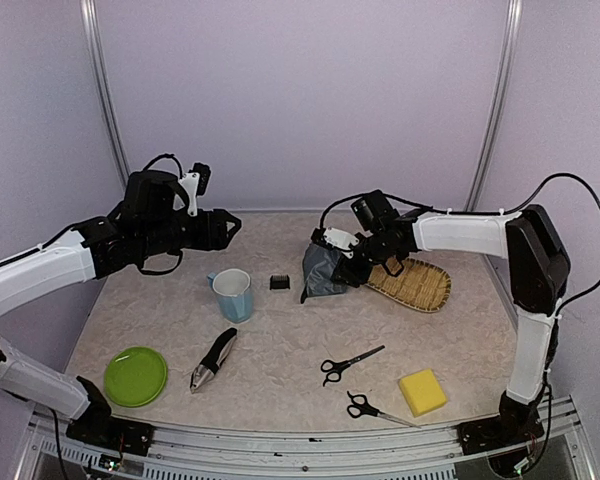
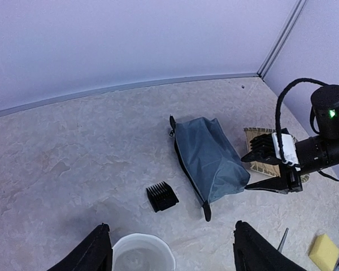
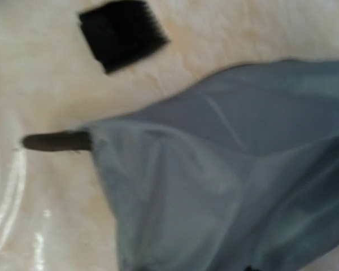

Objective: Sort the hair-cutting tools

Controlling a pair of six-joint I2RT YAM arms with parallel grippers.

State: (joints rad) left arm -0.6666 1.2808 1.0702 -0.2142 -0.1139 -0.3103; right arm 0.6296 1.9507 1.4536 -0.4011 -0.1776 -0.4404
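Top external view: the right claw [image 1: 337, 258] is down low at the right end of a grey-blue pouch [image 1: 320, 275] in the middle of the table, just beside a woven tray [image 1: 420, 285]. Seen from the left wrist, its fingers [image 2: 264, 149] stand part way apart, one on each side of the pouch's corner. I cannot tell if they pinch the cloth or only touch it.

The pouch lies to the left of that claw. Its long dark zip edge runs from near to far and faces the left arm. A little black block [image 1: 279, 283] sits just beside that zip edge, not touching it, between the pouch and a blue cup [image 1: 233, 293].

The left claw [image 1: 230, 228] is wide open, holds nothing, and hangs in the air above the cup. The pouch is in the way for the right claw, so I think the left arm has the easy reach to the block.

The clipper [image 1: 213, 360], one pair of scissors [image 1: 348, 364] and a second pair [image 1: 372, 408] lie near the front, well apart from the pouch
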